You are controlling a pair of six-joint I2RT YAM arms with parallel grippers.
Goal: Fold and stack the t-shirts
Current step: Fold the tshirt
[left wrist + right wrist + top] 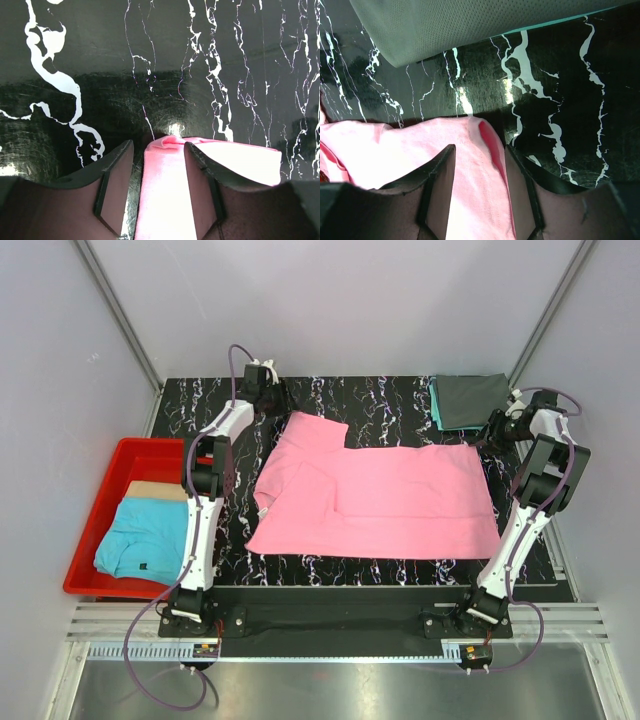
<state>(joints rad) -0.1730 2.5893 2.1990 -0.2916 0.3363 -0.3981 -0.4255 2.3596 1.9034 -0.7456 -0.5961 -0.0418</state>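
Observation:
A bright pink t-shirt [400, 500] lies spread across the black marbled table, its left part folded over. My left gripper [283, 400] is at its far left corner. In the left wrist view this gripper [158, 144] is open, its jaws astride a strip of pink cloth [162, 195] with a gap on the left side. My right gripper [493, 432] is at the shirt's far right corner. It [480, 147] is also open, with the pink hem [470, 190] lying between its jaws. A folded dark grey t-shirt [468, 400] rests on a teal one [434, 405] at the far right.
A red bin [100, 502] stands left of the table, holding a light blue shirt [150, 535] with a small dark mark and a tan one [155, 490]. The grey shirt's [470, 25] near edge lies just beyond my right gripper. Grey walls enclose the table.

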